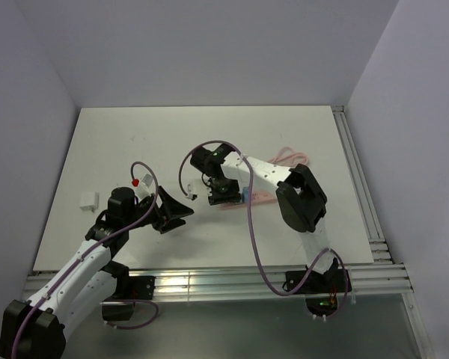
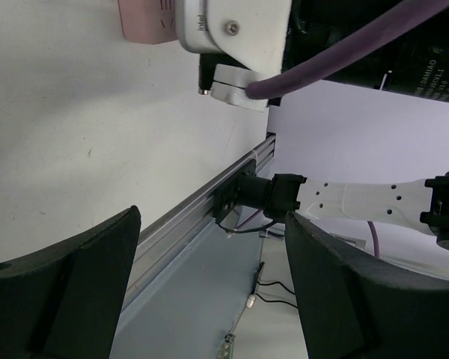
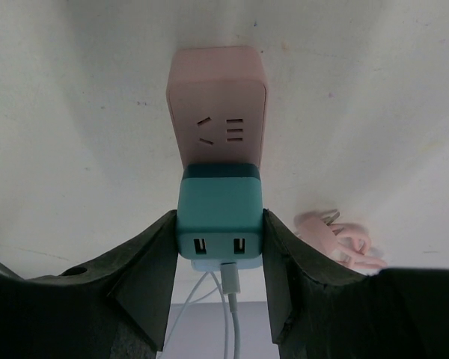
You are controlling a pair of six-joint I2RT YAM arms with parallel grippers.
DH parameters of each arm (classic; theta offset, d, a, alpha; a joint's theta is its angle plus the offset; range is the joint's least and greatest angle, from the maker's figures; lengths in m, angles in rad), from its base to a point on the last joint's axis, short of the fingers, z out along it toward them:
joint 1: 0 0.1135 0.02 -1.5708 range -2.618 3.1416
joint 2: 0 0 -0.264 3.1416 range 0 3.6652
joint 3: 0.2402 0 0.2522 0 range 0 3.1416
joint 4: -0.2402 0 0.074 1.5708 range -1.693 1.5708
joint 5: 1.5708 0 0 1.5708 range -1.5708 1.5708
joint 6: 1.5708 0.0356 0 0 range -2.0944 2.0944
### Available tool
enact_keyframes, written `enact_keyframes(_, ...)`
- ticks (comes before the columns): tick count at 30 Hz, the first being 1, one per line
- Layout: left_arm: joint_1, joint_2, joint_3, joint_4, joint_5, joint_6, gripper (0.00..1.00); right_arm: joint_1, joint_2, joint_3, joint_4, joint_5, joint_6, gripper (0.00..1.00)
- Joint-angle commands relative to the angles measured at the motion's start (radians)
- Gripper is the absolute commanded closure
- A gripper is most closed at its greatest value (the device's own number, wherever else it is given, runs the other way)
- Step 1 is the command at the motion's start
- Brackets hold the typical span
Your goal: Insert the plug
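Observation:
In the right wrist view the teal-green plug (image 3: 219, 215) sits between my right fingers (image 3: 153, 258), which press on both its sides. It rests against the pink power strip (image 3: 217, 105), below a free socket; a white cable hangs from it. From the top view my right gripper (image 1: 224, 191) is over the strip (image 1: 258, 197) at the table's middle. My left gripper (image 1: 181, 211) is open and empty, left of the strip; its black fingers (image 2: 67, 288) stand wide apart in the left wrist view.
A small white block (image 1: 87, 200) lies at the table's left. A small red object (image 1: 135, 182) sits near the left arm. The strip's pink cord and plug (image 1: 292, 155) coil behind the right arm. Aluminium rails (image 1: 359, 202) run along the right and near edges.

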Motion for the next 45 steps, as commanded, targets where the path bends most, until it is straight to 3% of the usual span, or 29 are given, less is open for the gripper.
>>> enact_keyframes(1, 0.006, -0.021, -0.006, 0.032, 0.021, -0.009, 0.18, -0.002, 0.124, -0.069, 0.055, -0.149, 0.025, 1.0)
enact_keyframes(17, 0.011, -0.027, -0.026, 0.045, 0.031, -0.015, 0.18, -0.042, 0.003, -0.393, 0.198, -0.239, 0.089, 1.0)
enact_keyframes(27, 0.013, -0.029, -0.006, 0.016, 0.019, -0.008, 0.18, -0.033, 0.113, -0.293, 0.169, -0.265, 0.085, 1.0)
enact_keyframes(33, 0.014, -0.027, -0.001, 0.009, 0.013, -0.009, 0.18, -0.033, 0.06, -0.324, 0.191, -0.215, 0.126, 1.0)
enact_keyframes(35, 0.014, -0.026, -0.001, 0.012, 0.016, -0.012, 0.18, -0.034, 0.02, -0.332, 0.21, -0.212, 0.137, 0.91)
enact_keyframes(38, 0.014, -0.03, 0.005, -0.002, 0.014, -0.012, 0.18, -0.033, -0.02, -0.321, 0.225, -0.216, 0.157, 0.64)
enact_keyframes(39, 0.014, -0.033, 0.008, -0.007, 0.011, -0.011, 0.18, -0.033, -0.025, -0.313, 0.221, -0.21, 0.157, 0.39)
enact_keyframes(40, 0.014, -0.042, 0.014, -0.023, 0.004, -0.009, 0.18, -0.033, -0.032, -0.296, 0.21, -0.199, 0.155, 0.23)
enact_keyframes(45, 0.014, -0.081, 0.036, -0.071, -0.019, -0.008, 0.17, -0.033, -0.115, -0.255, 0.205, -0.172, 0.152, 0.19)
